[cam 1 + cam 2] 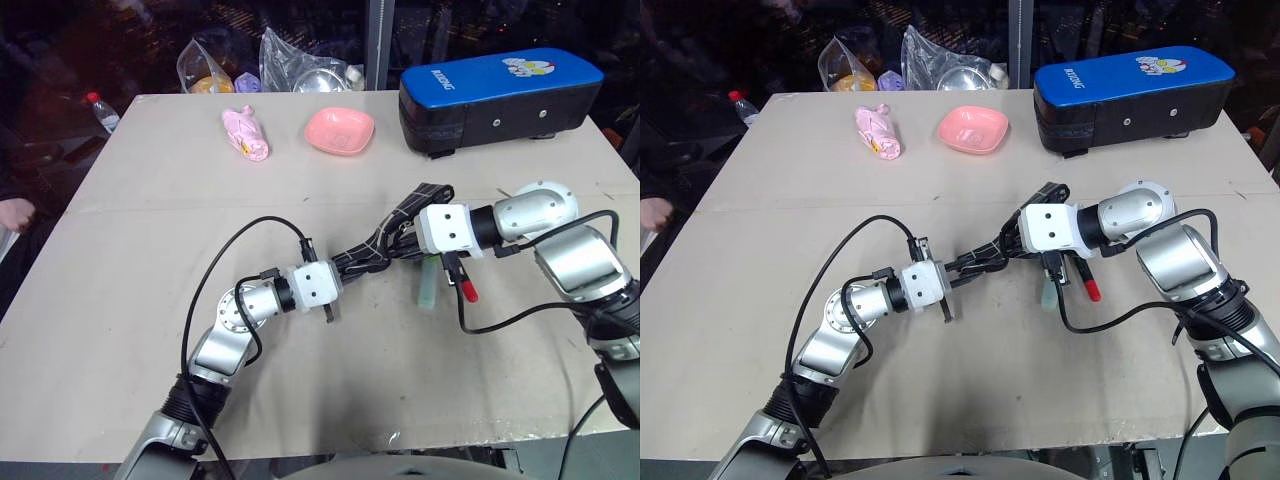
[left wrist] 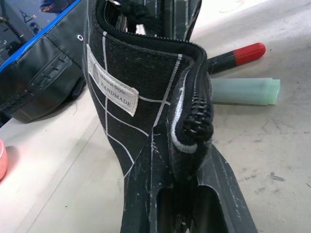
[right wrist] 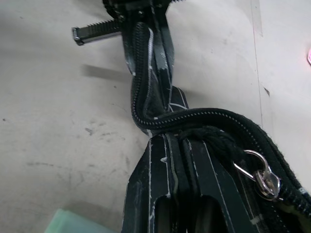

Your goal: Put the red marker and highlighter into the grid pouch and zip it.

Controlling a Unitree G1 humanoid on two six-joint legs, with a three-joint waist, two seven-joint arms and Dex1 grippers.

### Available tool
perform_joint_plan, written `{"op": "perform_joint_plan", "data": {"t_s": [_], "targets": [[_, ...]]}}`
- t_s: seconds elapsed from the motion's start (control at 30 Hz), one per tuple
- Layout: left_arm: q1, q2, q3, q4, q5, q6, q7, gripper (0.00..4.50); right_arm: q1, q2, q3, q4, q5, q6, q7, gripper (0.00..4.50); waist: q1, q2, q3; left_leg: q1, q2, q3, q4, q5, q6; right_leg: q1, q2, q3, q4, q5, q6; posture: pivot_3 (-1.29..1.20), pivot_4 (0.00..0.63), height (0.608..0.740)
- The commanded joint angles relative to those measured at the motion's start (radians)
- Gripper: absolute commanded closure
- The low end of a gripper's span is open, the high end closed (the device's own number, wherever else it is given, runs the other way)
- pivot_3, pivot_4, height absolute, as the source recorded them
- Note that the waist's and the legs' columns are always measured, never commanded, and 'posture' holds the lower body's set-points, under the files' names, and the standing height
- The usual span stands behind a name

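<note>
**A:** ok so which step is this? Looks to me like the opening stage. The pouch is strung up off the table between both grippers, and the marker + highlighter are lying on the table just under/beside the right wrist, side by side. Nothing's in the pouch yet afaict.

**B:** yep. Left gripper is clamped shut on one end of the pouch, the end near the white label. Right gripper is pinched shut at the other end, fingers closed on the fabric right by the zip's cord and metal ring. Can't tell if it's got the pull itself or just the edge tbh.

**A:** zip open or not?

**B:** in the left wrist view the teeth look parted along the top edge, so prob at least partly open. How far, idk.

**A:** so next move imo: mouth needs to gape wide enough, then one gripper has to let go and fetch a pen while the other keeps the pouch steady.

**B:** risk is the pouch flops shut once one end's released. Also both pens sit right under the right arm's cable, awkward reach.

**A:** other stuff?

**B:** blue case, pink dish, pink toy, bags at the far edge. All well apart, nothing in the way.
</note>
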Motion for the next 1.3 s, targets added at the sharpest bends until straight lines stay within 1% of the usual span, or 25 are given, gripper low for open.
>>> {"op": "perform_joint_plan", "data": {"t_s": [0.03,0.4,0.5,0.73,1.0,1.3], "targets": [[-0.014,-0.012,0.011,-0.015,-0.009,-0.008,0.021,4.5,0.022,0.009,-0.01,-0.047,0.045,-0.025,0.026,4.45,0.0,0.0,0.0,0.0,0.0,0.0,0.0,0.0,0.0,0.0,0.0,0.0,0.0,0.0,0.0,0.0,0.15,0.74],[-0.018,-0.026,0.006,-0.021,-0.004,-0.002,0.033,4.5,0.064,0.023,0.006,-0.11,0.087,0.014,0.048,4.45,0.0,0.0,0.0,0.0,0.0,0.0,0.0,0.0,0.0,0.0,0.0,0.0,0.0,0.0,0.0,0.0,0.15,0.74],[-0.017,-0.028,0.006,-0.022,-0.002,-0.002,0.035,4.5,0.054,0.042,-0.017,-0.1,0.084,0.06,0.003,4.45,0.0,0.0,0.0,0.0,0.0,0.0,0.0,0.0,0.0,0.0,0.0,0.0,0.0,0.0,0.0,0.0,0.15,0.74],[0.01,-0.024,0.026,-0.032,-0.013,0.015,0.058,4.5,0.022,-0.024,-0.105,-0.034,0.115,0.11,-0.001,4.45,0.001,0.0,0.0,0.0,0.0,0.0,0.0,0.0,0.0,0.0,0.0,0.0,0.0,0.0,0.0,0.0,0.15,0.74],[0.026,-0.054,0.05,-0.064,-0.023,0.075,0.114,4.5,0.024,-0.047,-0.139,-0.009,0.097,0.116,-0.043,4.45,0.0,0.0,0.0,0.0,0.0,0.0,0.0,0.0,0.0,0.0,0.0,0.0,0.0,0.0,0.0,0.0,0.15,0.74],[0.05,-0.097,0.057,-0.129,0.03,0.165,0.223,4.5,0.026,-0.073,-0.165,0.036,0.058,0.1,-0.105,4.45,0.001,0.0,0.0,0.0,0.0,0.0,0.0,0.0,0.0,0.0,0.0,0.0,0.0,0.0,0.0,0.0,0.15,0.74]]}}
